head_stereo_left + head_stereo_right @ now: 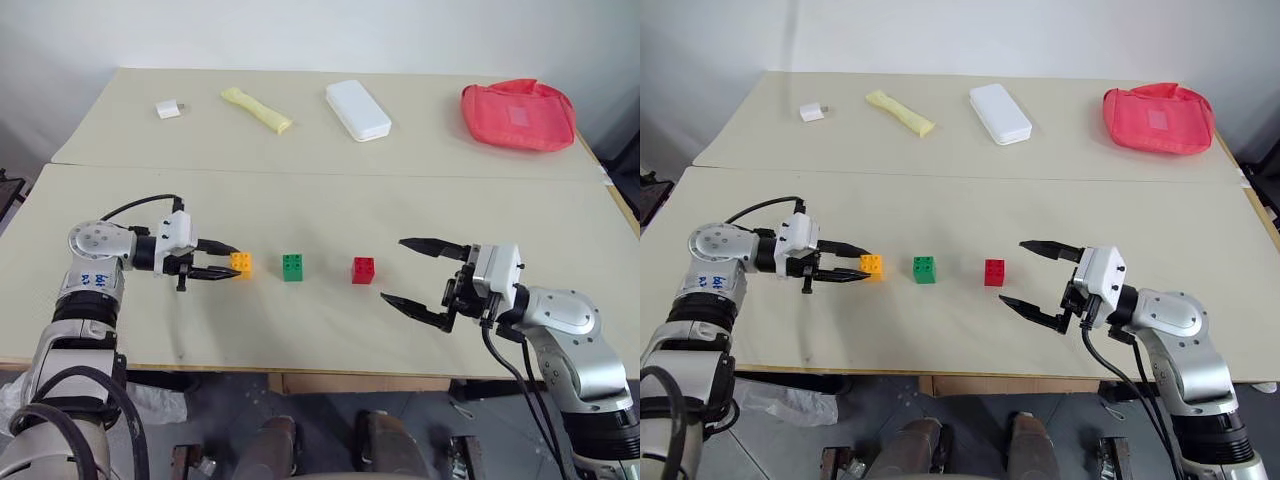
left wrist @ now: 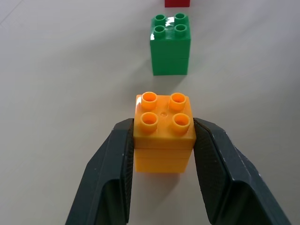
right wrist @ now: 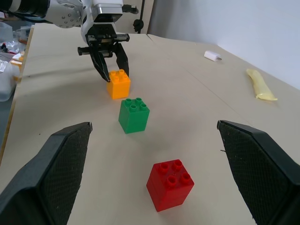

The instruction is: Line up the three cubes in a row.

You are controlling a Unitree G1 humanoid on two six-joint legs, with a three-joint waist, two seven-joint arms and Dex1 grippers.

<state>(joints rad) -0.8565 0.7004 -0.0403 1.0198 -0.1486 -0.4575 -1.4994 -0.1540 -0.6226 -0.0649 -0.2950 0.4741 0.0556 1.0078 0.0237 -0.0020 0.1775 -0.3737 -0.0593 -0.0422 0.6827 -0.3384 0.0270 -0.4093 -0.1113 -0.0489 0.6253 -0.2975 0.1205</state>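
Three studded cubes stand in a row on the near table: orange (image 1: 241,263), green (image 1: 293,267) and red (image 1: 363,270). My left gripper (image 1: 231,262) is shut on the orange cube (image 2: 164,131), one finger pressed on each side of it. The green cube (image 2: 170,44) sits just beyond it, with the red one behind that. To the right of the red cube (image 3: 169,184), and apart from it, my right gripper (image 1: 407,271) is open wide with nothing between its fingers.
On the far table lie a small white block (image 1: 168,109), a long yellow piece (image 1: 256,108), a white box (image 1: 357,109) and a red pouch (image 1: 518,114). A seam (image 1: 330,172) joins the two tables.
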